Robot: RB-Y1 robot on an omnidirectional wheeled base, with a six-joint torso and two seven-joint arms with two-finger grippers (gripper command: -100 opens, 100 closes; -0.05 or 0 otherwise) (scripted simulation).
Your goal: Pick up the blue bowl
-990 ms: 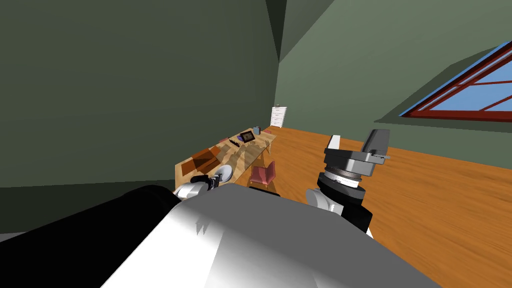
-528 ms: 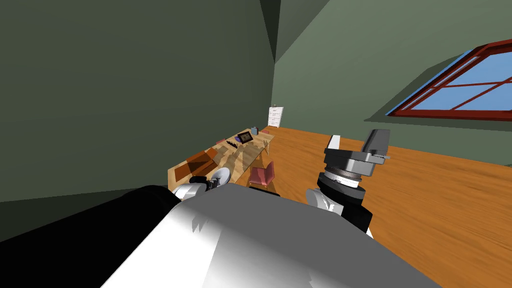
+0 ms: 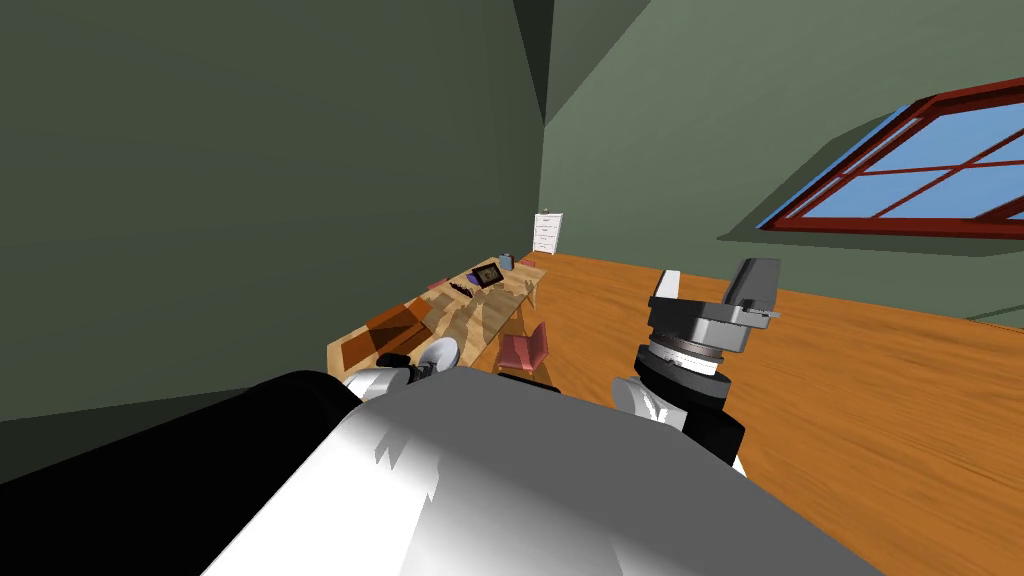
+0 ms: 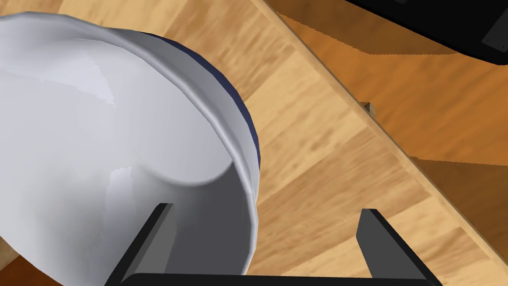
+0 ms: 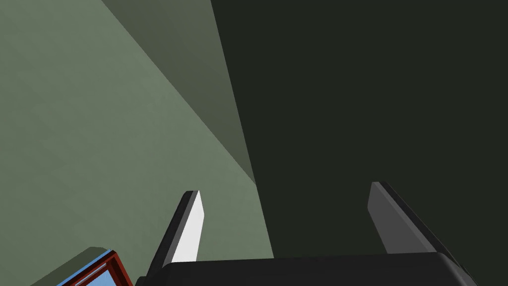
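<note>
The bowl, pale grey-white inside and dark blue outside, lies close in the left wrist view over the wooden table. My left gripper is open and straddles its rim: one finger is inside the bowl, the other finger stands outside over the tabletop. From the head view the bowl is at the table's near end, just past the left gripper. My right gripper is raised at the right, open and empty, its fingers wide apart.
The long wooden table runs along the green wall and carries brown mats, a dark tablet and small items at its far end. A pink chair stands beside it. A white dresser is in the far corner.
The whole head view has shifted a little left, so I have turned slightly. The left gripper stays at the bowl and the right arm has not moved.
</note>
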